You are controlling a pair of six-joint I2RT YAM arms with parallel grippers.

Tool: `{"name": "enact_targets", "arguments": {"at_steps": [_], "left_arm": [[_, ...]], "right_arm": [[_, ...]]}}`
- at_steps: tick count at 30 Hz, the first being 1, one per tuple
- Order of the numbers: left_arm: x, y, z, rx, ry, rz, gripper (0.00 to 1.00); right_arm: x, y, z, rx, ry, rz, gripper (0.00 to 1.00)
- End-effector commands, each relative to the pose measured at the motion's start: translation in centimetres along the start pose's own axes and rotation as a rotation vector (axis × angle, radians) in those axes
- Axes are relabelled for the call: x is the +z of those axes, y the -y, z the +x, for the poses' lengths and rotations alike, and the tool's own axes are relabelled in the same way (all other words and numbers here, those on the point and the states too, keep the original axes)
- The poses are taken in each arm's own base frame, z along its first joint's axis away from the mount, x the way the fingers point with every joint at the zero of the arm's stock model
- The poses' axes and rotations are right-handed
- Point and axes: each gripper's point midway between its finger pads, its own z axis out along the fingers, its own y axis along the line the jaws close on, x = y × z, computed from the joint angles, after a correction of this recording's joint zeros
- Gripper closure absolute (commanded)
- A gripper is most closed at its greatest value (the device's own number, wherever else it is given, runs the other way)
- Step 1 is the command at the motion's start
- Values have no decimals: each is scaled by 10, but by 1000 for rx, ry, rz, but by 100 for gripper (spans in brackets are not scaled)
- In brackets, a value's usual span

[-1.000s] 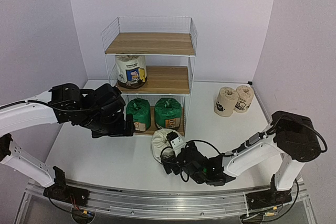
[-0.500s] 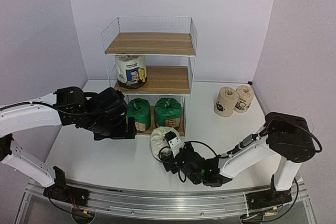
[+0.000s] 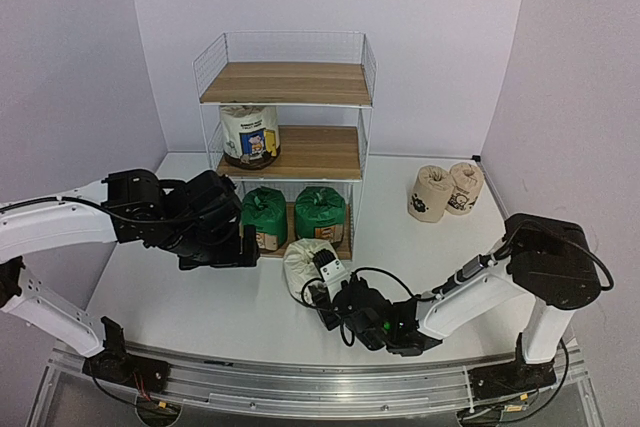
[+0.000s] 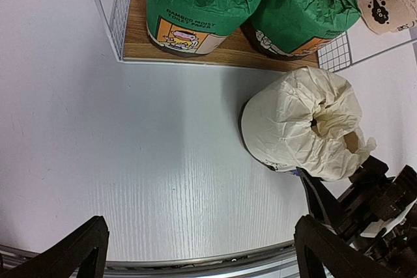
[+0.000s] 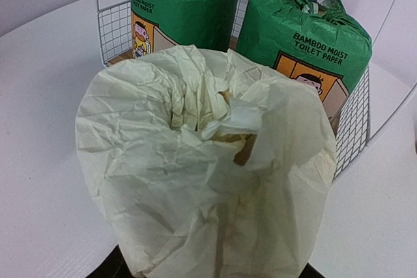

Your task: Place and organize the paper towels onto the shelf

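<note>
A cream-white wrapped paper towel roll (image 3: 301, 259) (image 4: 296, 125) (image 5: 195, 161) sits on the table just in front of the shelf (image 3: 290, 82). My right gripper (image 3: 326, 285) (image 5: 212, 268) holds it from the near side, with its dark fingers pressed into the wrapper. Two green rolls (image 3: 264, 215) (image 3: 320, 213) stand on the bottom tier. A white roll with a blue-yellow label (image 3: 249, 135) stands on the middle tier's left. Two tan rolls (image 3: 431, 193) (image 3: 464, 187) stand at the far right. My left gripper (image 3: 228, 245) (image 4: 202, 242) hovers wide open, left of the held roll.
The shelf's wire side walls (image 4: 120, 14) frame the bottom tier, and its top board is bare. The middle tier's right half (image 3: 325, 152) holds nothing. The metal rail (image 3: 300, 392) runs along the near table edge, and walls close in on three sides.
My right gripper's jaws have narrowed onto the cream-white roll and nudged it slightly toward the shelf. The left arm has dropped only slightly.
</note>
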Motion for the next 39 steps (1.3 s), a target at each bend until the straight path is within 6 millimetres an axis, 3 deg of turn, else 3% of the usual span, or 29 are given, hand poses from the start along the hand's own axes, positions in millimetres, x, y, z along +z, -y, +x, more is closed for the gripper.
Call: {"name": "enact_targets", "arguments": {"at_steps": [1, 4, 13, 23, 39], "left_arm": [[-10, -5, -10, -45, 54, 14, 0], [-13, -7, -11, -50, 64, 16, 0], [-16, -15, -12, -69, 83, 8, 0], [-20, -21, -16, -97, 113, -2, 0], [-21, -24, -15, -135, 128, 28, 0]], "right_arm": [[-5, -7, -40, 89, 91, -27, 53], [-7, -7, -44, 98, 99, -29, 66], [-12, -6, -58, 111, 124, -33, 86], [-36, -3, -97, 145, 182, -104, 100], [-47, -9, -108, 73, 148, -160, 100]]}}
